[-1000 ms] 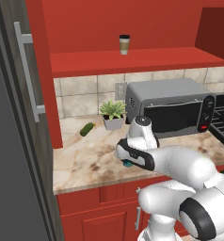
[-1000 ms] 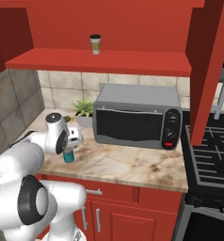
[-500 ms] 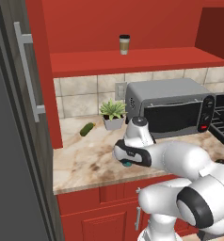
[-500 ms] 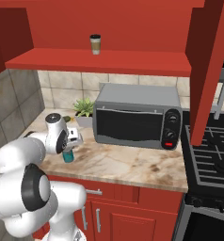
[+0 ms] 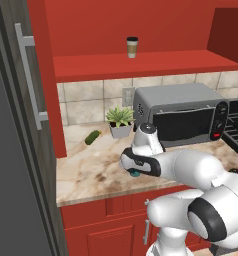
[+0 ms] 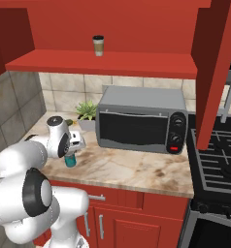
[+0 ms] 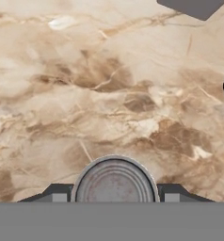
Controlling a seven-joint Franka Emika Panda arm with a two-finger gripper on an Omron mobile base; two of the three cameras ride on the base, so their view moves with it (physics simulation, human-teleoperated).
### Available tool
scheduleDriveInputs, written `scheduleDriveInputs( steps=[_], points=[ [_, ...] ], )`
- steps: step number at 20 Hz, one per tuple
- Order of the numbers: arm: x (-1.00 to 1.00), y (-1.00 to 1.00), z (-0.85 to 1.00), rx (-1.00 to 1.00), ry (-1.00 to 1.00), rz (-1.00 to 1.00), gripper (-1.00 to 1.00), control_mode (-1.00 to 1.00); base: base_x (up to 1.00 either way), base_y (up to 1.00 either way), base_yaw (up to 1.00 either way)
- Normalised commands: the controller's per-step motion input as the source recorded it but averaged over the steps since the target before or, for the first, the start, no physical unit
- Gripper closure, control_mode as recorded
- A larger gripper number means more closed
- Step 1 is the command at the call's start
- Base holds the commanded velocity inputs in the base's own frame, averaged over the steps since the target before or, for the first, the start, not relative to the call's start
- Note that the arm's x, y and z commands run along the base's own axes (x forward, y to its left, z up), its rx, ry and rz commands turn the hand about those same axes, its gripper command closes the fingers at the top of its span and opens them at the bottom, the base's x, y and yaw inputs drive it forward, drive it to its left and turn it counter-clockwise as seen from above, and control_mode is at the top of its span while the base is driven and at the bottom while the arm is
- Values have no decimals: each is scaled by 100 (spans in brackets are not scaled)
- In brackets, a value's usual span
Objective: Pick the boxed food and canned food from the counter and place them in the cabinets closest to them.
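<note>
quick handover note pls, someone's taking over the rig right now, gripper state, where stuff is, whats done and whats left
Gripper: pointing down at the counter, fingers either side of the can; the hand view shows the can's silver top between the tips, but not whether they grip it yet.
Can: near the counter's front edge, left of the toaster oven, under the hand.
Box: I cannot pick it out in these views.
Cabinet shelf: carries a paper cup.
Done: nothing placed yet.
Left: confirm grip, lift the can to the cabinet, then find and place the box.
</note>
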Motion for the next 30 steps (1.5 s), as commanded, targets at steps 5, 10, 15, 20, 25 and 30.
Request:
scheduleDriveInputs(
  steps=[5,10,15,20,25,30],
  points=[
    [0,0,13,0,0,0,100,-100,0,0,0],
    [0,0,39,0,0,0,100,-100,0,0,0],
    [-1,0,49,0,0,0,100,-100,0,0,0],
    [-9,-2,54,0,0,0,100,-100,0,0,0],
    [-17,-4,60,0,0,0,100,-100,0,0,0],
    [-24,-7,60,0,-2,0,100,-100,0,0,0]
  ],
)
